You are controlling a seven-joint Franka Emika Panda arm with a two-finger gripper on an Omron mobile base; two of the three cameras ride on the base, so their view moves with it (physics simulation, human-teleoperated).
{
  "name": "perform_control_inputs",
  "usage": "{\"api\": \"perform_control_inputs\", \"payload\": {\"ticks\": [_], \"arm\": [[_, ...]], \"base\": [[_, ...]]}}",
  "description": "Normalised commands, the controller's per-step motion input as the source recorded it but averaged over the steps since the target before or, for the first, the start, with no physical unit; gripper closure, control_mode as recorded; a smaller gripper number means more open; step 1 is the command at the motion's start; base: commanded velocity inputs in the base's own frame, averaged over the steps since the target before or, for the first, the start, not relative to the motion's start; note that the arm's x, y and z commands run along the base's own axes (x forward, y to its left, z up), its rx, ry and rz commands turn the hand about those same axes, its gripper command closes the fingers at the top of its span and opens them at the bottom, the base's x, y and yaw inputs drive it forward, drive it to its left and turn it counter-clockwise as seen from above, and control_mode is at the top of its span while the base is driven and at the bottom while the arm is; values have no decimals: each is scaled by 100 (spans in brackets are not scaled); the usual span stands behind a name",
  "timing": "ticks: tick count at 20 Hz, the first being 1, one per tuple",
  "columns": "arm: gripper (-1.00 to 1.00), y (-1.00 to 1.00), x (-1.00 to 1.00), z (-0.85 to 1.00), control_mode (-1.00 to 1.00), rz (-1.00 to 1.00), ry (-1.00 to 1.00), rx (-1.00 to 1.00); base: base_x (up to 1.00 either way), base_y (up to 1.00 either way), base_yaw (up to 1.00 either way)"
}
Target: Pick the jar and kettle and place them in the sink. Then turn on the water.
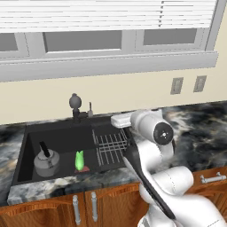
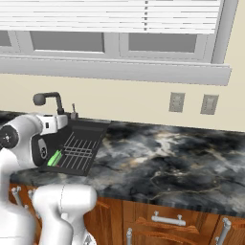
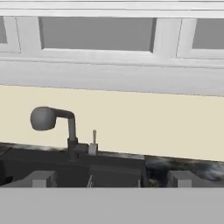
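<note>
The black sink holds the grey kettle with its black handle at the left. The green jar stands in the basin beside the wire rack; from the right base view the jar peeks out past my arm. My gripper is open and holds nothing. It hovers over the sink's right rear and points toward the dark faucet and its small lever. The water is out of view.
A marbled dark counter stretches to the right of the sink. Two wall outlets sit on the cream backsplash. A window sill runs above. Wooden cabinet doors with metal handles are below.
</note>
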Motion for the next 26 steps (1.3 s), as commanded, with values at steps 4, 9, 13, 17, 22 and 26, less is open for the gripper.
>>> {"api": "perform_control_inputs", "payload": {"ticks": [4,9,13,17,22,26], "arm": [[-100,0,36,-23,-100,9,-14,0],[-100,0,26,-15,-100,6,-7,0],[-100,0,27,-13,-100,4,-5,0],[-100,11,29,-8,-100,0,-1,0],[-100,8,38,-11,-100,0,-1,0],[-100,5,44,-14,-100,0,-1,0]], "base": [[0,0,0],[0,0,0],[0,0,0],[0,0,0],[0,0,0],[0,0,0]]}}
